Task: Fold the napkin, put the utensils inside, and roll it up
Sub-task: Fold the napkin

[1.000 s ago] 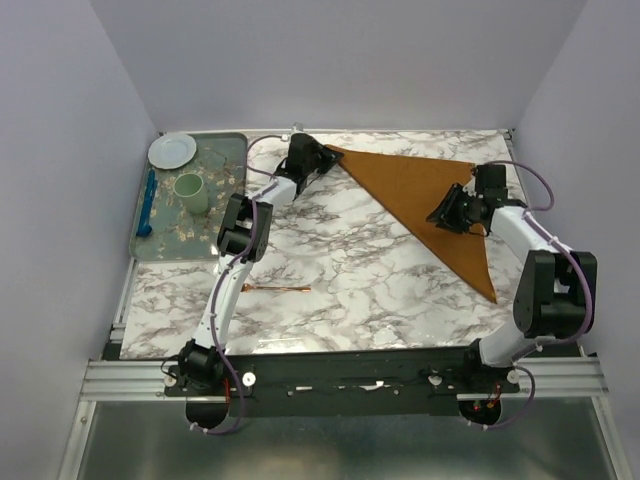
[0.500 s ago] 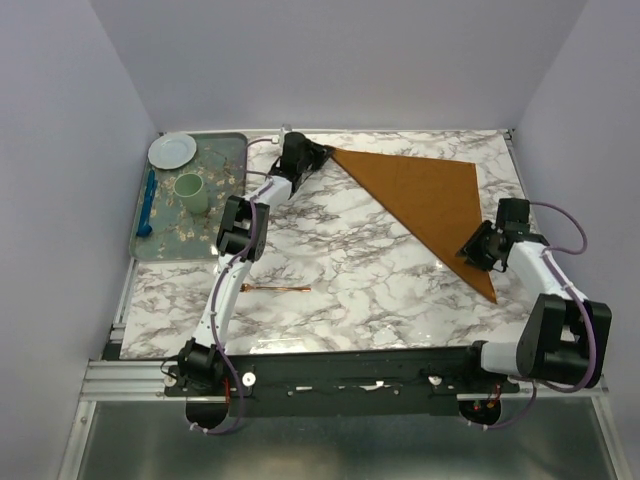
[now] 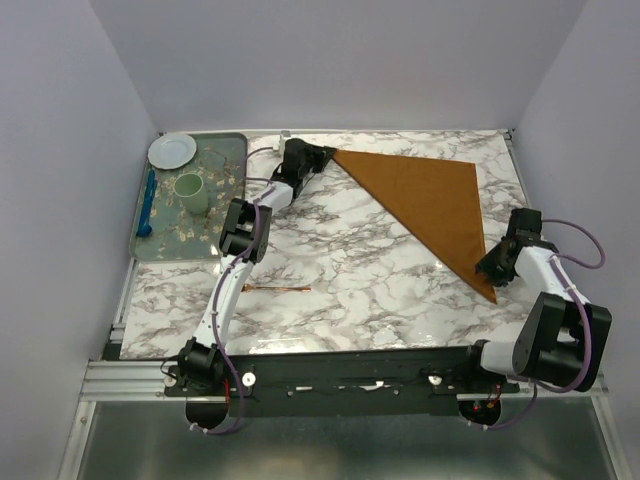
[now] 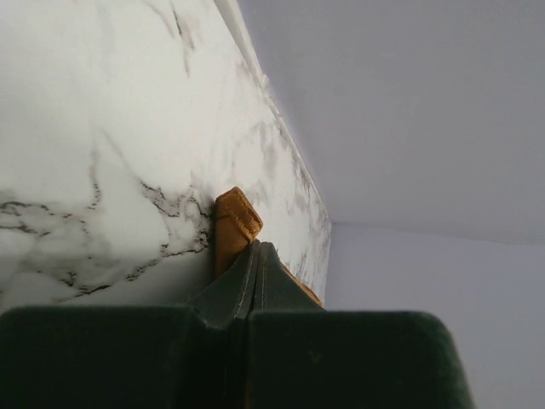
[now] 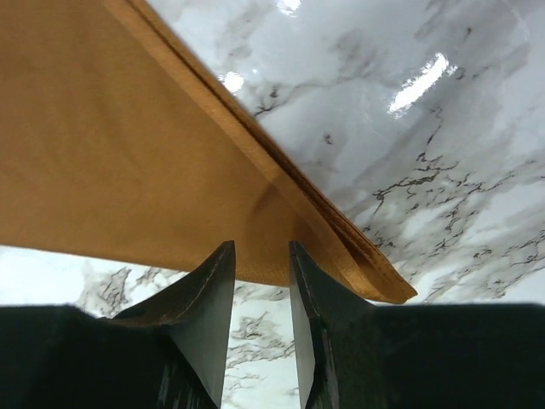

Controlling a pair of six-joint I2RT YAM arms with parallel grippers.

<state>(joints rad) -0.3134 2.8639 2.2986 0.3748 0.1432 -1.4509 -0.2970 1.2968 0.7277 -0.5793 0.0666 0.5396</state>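
Top external view, biggest first: white, grey-veined marble counter [image 3: 350, 300] under everything. Next, napkin [image 3: 425, 200], rust-orange, lying flat on the far right part of the counter as a folded triangle, long edge running from the far-left corner down to a sharp tip at the near right. On the right wrist view, napkin [image 5: 128, 153] cut off by the top and left borders, stacked layers showing along its slanted edge, tip flat on the marble. Then a grey-green tray [image 3: 170, 238] at the far left, part of its right side masked by the left arm [image 3: 240, 225]. Left gripper [image 3: 322, 156] at the napkin's far-left corner, covering it from above. On the left wrist view, left gripper [image 4: 255, 249] pressed together on the cloth, only a small doubled tab of napkin [image 4: 236, 217] poking past the tips, a sliver of orange down the seam between the fingers, the rest hidden behind them. Right gripper [image 3: 488, 272] low beside the napkin's near tip. Close up, right gripper [image 5: 260, 256] slightly spread, nothing between the fingers, orange cloth visible through the gap; touching the cloth or just above it, cannot tell. On the tray: white plate [image 3: 172, 150] at the far corner, pale green cup [image 3: 191, 193] upright near the middle, blue utensil [image 3: 148, 205] along the left rim, its kind too small to make out. Smallest, copper fork [image 3: 275, 288] alone on the bare counter near the left arm, well apart from the napkin, tines too fine to pick out.
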